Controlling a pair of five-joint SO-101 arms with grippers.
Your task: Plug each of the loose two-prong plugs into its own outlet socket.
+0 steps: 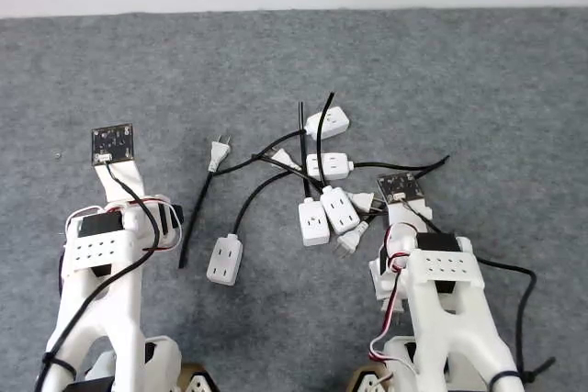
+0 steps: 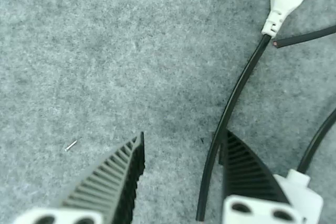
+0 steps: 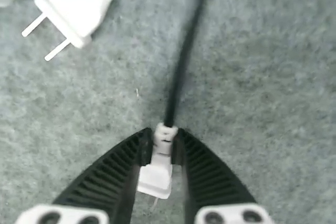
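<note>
**Grey felt table, cords heaped mid-field**

Grey felt (image 1: 478, 71) covers the whole table. A cluster of white sockets (image 1: 314, 222) and black cords (image 1: 253, 199) sits in the middle, between the two arms. One more single socket (image 1: 225, 259) lies apart, at the near left of the heap.

Loose plug (image 1: 219, 151) lies at the far left of the heap with its prongs pointing far, plugged into nothing.

Left gripper (image 2: 184, 145): jaws spread wide and holding nothing, low over the felt. The loose plug's own cord runs along the felt just beside one finger.

Right gripper (image 3: 163, 140): clamped tight on a white plug (image 3: 156, 177), whose black cord leads away over the felt. Second loose plug (image 3: 79, 9) lies on the felt beyond it, both prongs bare.
</note>
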